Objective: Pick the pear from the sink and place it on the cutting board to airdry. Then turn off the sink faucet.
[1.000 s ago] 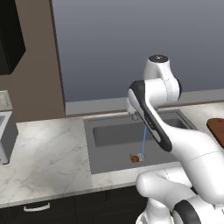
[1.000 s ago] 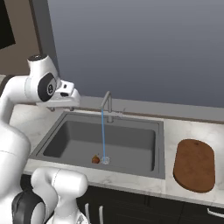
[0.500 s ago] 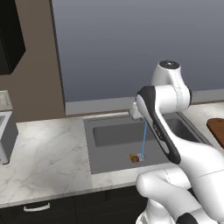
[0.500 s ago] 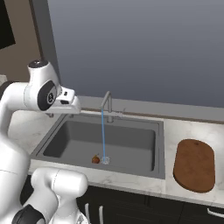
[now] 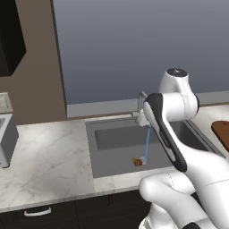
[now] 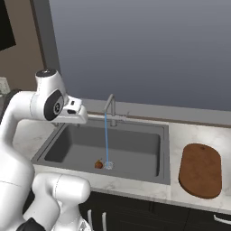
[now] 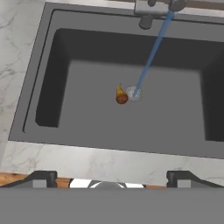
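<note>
We list the pale marbled stone bench (image 6: pixel 180 135) first; it carries everything else.

Next, the large rectangular matte grey sink (image 7: pixel 57 78), sunk into that bench, its floor bare but for the fruit and the drain.

Then the flat reddish-brown wooden cutting board (image 6: pixel 200 170) with rounded corners, lying on the bench to the right of the basin, well apart from the fruit; we take it as the drying spot, since it sits clear of the water.

Then the slim grey metal sink faucet (image 6: pixel 110 104) at the back rim, a thin blue stream of water (image 7: pixel 151 54) running from its spout, so the shut-off step is not yet done.

Then the robot's two-finger tool (image 7: pixel 111 177), poised high above the near rim and looking down into the basin, jaws spread wide and holding nothing.

Smallest, the little orange-brown pear (image 7: pixel 120 96), on the sink floor just beside the small round drain (image 7: pixel 133 92); it appears to lie on its side, though at this size we cannot be sure.
</note>
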### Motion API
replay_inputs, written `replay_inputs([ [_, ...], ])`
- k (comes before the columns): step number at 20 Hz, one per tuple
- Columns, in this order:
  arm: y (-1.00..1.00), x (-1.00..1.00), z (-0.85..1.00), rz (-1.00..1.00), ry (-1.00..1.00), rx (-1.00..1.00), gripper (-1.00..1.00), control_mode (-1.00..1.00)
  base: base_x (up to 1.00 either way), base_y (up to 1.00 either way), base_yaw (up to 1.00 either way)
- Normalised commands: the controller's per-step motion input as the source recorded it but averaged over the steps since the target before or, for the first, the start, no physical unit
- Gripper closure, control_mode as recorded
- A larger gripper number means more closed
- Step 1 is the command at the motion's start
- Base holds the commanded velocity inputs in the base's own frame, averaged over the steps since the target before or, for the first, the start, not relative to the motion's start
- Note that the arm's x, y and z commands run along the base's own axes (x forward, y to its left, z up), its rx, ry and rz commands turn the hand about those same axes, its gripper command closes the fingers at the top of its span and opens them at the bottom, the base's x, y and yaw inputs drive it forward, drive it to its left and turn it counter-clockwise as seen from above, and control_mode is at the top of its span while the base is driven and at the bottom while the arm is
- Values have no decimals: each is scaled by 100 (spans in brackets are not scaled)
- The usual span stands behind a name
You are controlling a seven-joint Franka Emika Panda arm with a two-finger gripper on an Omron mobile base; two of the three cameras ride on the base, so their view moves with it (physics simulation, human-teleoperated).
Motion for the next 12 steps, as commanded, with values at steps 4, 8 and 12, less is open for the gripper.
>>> replay_inputs([
  [4, -1, 0, -20, 0, 0, 0, -100, -100, 0, 0, 0],
  [8, -2, 0, -16, 0, 0, 0, -100, -100, 0, 0, 0],
  [12, 0, 0, -16, 0, 0, 0, -100, -100, 0, 0, 0],
])
